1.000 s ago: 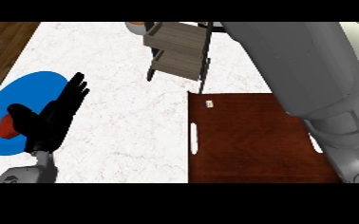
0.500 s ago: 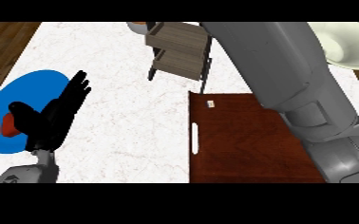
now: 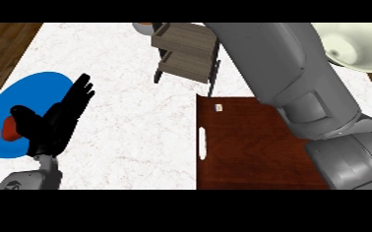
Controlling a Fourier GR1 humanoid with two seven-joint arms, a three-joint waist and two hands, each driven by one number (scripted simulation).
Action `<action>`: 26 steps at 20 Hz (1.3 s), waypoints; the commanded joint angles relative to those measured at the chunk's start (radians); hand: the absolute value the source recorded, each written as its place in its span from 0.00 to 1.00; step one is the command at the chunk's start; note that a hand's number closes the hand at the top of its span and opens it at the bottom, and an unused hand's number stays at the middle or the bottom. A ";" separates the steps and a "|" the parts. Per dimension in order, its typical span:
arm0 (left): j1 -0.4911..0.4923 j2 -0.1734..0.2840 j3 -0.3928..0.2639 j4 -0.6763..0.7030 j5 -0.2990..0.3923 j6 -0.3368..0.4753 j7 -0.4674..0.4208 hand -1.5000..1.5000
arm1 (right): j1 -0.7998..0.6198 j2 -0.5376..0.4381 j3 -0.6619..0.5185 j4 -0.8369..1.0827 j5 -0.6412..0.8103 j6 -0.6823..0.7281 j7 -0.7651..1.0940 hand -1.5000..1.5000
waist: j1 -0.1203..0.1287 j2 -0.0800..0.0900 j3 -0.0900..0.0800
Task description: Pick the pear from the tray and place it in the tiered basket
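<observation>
Now the big grey right forearm (image 3: 291,83) has swung further left across the counter than it stood a second ago, so that its upper end lies over the right side of the grey-brown slatted tiered basket (image 3: 181,54) at the top of the white marbled counter (image 3: 123,108); a cream round dish (image 3: 349,49) has come clear beyond it at the upper right. The right hand itself is out of sight past the top of the view, so whether it is open, clenched or grasping the pear cannot be told. No pear shows anywhere: the dark reddish-brown wooden tray (image 3: 247,147) carries only a small pale tag near its top left corner and a white handle on its left edge. I judge the arm is carrying toward, or reaching into, the basket, with the placing step at hand, though the fruit stays unconfirmed. The black left hand (image 3: 54,120) rests unchanged at the lower left, fingers straight, over a blue round plate (image 3: 29,91) with something red (image 3: 10,128) at its edge.
</observation>
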 commanded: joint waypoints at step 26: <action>-0.014 0.008 0.056 -0.013 0.006 0.006 0.042 0.50 | 0.174 -0.364 -0.436 -0.226 -0.330 -0.130 -0.058 0.00 | -0.050 -0.014 0.002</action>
